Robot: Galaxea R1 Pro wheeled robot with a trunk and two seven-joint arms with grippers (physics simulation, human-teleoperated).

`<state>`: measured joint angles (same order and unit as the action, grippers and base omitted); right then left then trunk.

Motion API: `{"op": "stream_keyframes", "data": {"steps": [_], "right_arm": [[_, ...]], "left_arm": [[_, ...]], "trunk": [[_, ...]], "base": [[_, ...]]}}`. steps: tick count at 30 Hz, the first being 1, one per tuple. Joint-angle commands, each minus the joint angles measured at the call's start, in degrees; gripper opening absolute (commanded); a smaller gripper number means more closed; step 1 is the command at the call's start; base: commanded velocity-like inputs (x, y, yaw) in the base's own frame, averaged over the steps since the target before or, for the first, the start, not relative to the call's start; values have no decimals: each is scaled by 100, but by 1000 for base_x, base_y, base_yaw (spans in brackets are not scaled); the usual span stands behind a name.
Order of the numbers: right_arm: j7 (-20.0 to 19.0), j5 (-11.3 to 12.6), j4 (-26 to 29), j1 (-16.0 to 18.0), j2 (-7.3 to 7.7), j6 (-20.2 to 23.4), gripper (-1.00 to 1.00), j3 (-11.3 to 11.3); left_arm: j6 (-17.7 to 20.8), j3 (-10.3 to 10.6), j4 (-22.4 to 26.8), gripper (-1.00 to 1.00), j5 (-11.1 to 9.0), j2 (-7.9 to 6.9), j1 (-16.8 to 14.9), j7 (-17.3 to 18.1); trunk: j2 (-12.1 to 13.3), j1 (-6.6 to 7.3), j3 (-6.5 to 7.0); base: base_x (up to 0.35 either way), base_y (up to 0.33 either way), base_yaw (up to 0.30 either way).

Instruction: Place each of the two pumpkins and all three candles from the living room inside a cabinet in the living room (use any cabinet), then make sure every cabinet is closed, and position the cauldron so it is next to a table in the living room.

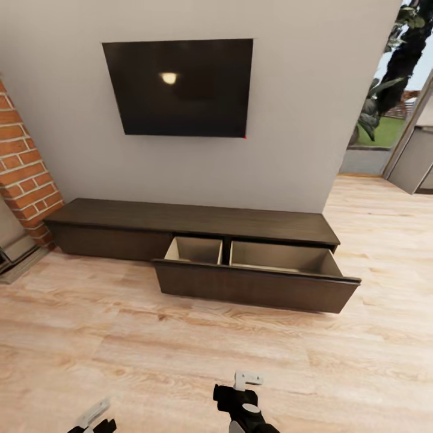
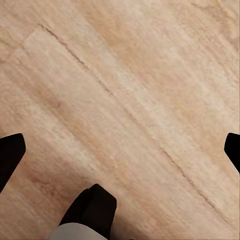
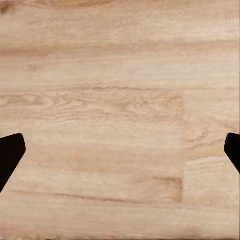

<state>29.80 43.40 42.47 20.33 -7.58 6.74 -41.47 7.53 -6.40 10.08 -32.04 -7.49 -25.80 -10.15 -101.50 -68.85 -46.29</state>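
Cabinet (image 1: 198,231) along the wall stands with its wide drawer (image 1: 258,282) pulled out, both pale compartments bare, so by the look of it no pumpkin or candle is stowed yet. Left end effector (image 2: 120,150) and right end effector (image 3: 120,152) hang spread apart over the floor (image 1: 180,337), holding nothing.

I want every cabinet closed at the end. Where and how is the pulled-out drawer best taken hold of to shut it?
No handle shows on the drawer, so pushing looks better than gripping. Press a tool on the flat dark front panel near its middle, coming from the room side straight toward the wall. The front stands out past the cabinet, and a centred push should keep it from skewing.
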Motion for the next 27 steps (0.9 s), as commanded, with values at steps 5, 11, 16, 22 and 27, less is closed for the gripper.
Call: {"op": "stream_keyframes", "data": {"steps": [5,11,16,22,27], "right_arm": [[43,19,10,6,10,27,100,-24],[43,16,9,6,3,28,100,-34],[39,13,7,8,3,29,100,-36],[-16,16,7,6,2,23,100,-205],[-177,19,7,6,2,20,100,-298]], "left_arm": [[31,-47,20,100,23,2,-7,-13],[33,-52,21,100,34,2,-10,-6],[35,-48,21,100,39,2,-13,-4],[35,-53,21,100,47,0,-13,-4],[37,-53,20,100,48,-6,-13,-2]], "trunk": [[-3,2,-18],[-3,2,-34],[-3,2,-50],[-3,2,-73],[-3,2,-92]], "base": [[-117,277,275],[-28,294,275],[-3,301,270],[0,303,262],[0,309,260]]}}
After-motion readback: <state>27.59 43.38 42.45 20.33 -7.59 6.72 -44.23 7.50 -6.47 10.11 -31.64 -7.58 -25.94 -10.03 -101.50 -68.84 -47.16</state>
